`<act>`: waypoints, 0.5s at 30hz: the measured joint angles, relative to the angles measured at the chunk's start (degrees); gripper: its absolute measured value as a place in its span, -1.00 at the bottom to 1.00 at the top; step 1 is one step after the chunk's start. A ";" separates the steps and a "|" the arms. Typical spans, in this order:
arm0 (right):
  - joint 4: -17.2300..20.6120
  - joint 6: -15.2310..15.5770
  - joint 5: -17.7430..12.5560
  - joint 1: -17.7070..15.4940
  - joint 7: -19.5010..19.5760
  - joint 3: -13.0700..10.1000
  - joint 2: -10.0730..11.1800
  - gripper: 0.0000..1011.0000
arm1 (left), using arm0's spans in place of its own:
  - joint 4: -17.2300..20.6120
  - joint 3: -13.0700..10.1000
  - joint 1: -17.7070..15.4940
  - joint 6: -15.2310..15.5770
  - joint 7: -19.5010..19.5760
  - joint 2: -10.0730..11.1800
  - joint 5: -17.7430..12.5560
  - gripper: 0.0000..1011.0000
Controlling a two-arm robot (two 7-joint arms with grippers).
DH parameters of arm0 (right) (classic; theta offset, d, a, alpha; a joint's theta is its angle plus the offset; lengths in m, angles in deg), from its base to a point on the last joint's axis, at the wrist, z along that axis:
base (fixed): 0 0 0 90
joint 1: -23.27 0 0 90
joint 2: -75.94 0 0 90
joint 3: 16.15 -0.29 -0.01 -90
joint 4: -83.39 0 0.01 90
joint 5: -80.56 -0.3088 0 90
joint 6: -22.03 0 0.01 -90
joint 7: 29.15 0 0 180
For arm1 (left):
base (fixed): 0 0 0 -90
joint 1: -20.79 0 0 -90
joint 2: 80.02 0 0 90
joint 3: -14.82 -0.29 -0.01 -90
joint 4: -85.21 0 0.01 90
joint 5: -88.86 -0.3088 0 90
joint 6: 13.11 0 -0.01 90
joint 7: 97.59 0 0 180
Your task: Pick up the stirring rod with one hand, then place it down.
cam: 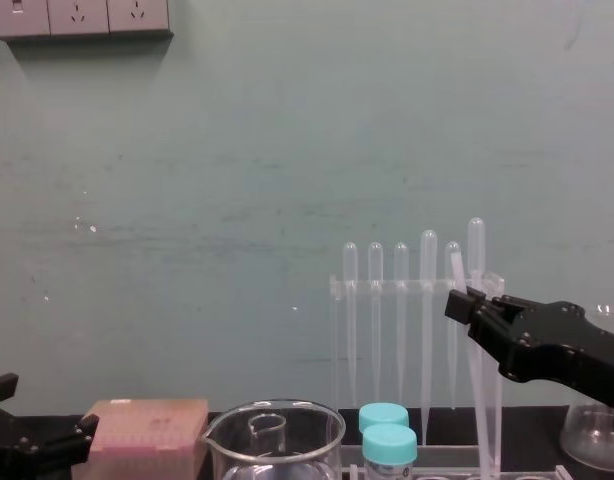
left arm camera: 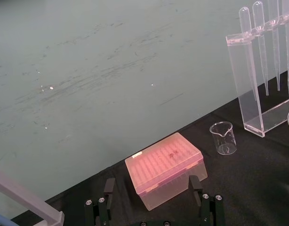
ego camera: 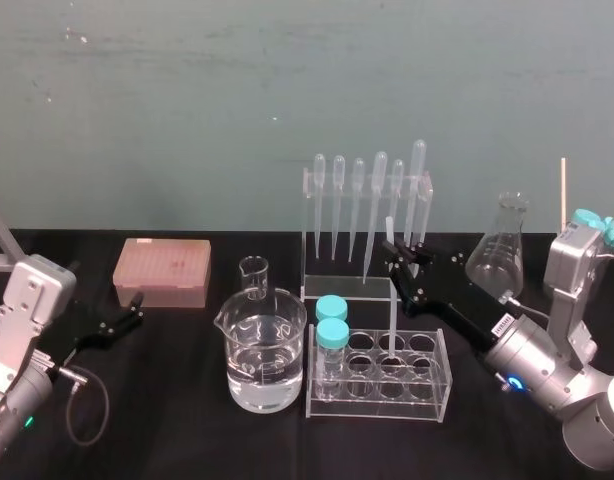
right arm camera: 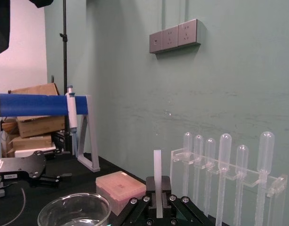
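The stirring rod is a thin translucent-white stick standing nearly upright. My right gripper is shut on it near its top. Its lower end reaches down to the holes of the clear test tube rack; whether it rests inside one I cannot tell. In the right wrist view the rod rises straight from between the closed jaws of the right gripper. From the chest, the rod slants down below the right gripper, in front of the pipette rack. My left gripper is parked open at the left, nothing in it.
A large beaker of water and a small beaker stand left of the tube rack, which holds two blue-capped tubes. Behind it is the pipette rack. There is a pink tip box at the left and a conical flask at the right.
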 joint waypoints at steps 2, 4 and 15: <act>-0.65 -0.40 0.02 0.11 -0.16 -0.03 -0.35 -0.87 | 0.00 0.00 0.00 0.00 0.00 0.00 0.00 0.98; -1.10 -0.60 0.02 0.22 -0.31 -0.03 -0.59 -0.87 | 0.00 0.00 0.00 0.00 0.00 0.00 0.00 0.98; -2.90 -0.79 0.83 0.45 -0.53 0.48 -1.60 -0.87 | 0.00 0.00 0.00 0.00 0.00 0.00 0.00 0.98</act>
